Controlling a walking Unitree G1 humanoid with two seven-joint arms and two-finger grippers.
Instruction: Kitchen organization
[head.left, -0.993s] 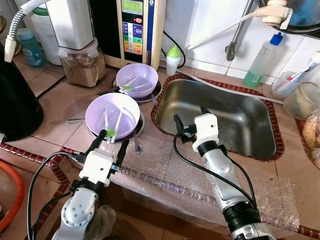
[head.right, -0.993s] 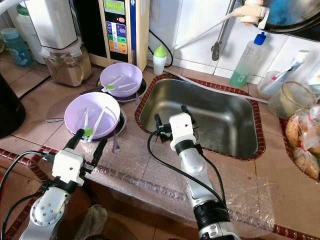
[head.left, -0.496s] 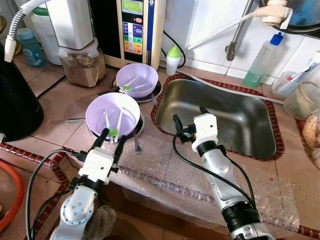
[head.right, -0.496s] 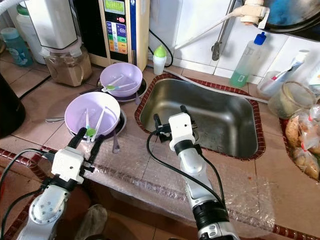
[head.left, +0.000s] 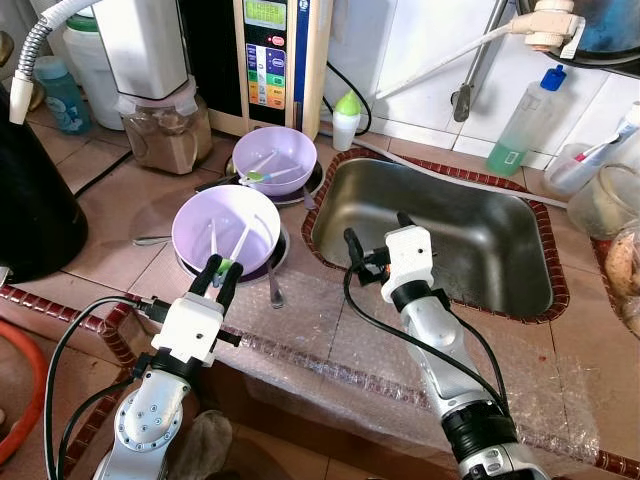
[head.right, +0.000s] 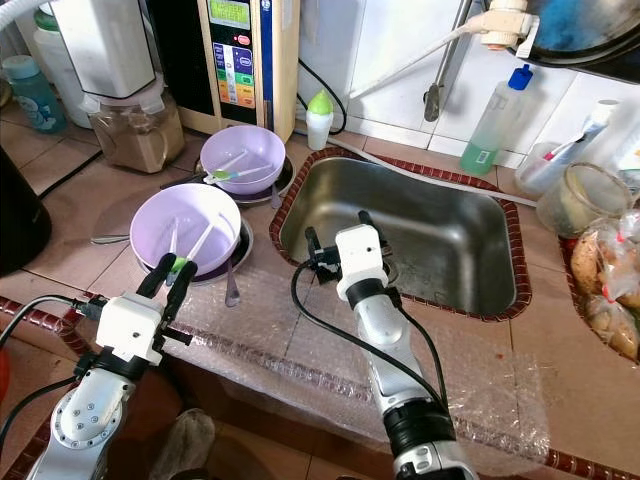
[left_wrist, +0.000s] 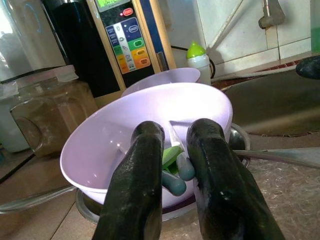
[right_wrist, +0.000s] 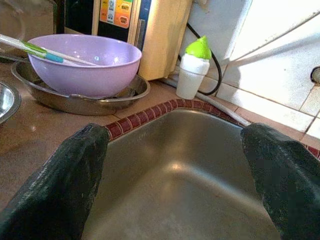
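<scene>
Lavender bowl (head.left: 226, 229) sits on the counter (head.left: 110, 215) beside the sink (head.left: 470, 240); left gripper (left_wrist: 172, 150) jaws nearly closed, pinching green-tipped utensils (left_wrist: 172, 162) at its rim. Right gripper (right_wrist: 175, 165) jaws spread wide over the sink, holding nothing.

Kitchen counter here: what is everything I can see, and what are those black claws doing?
Bowls: two, lilac, on steel plates left of sink, white utensils inside.
Sink: one, steel, centre.
Water machine: one, cream, back wall.
Squeeze bottle: one, white with green cap, behind sink.
Soap bottle: one, green, back right.
Bubble wrap: clear, front counter edge.
Left end effector: black fingers nearly shut around green-handled utensils at near bowl's rim.
Right end effector: open, over sink.
</scene>
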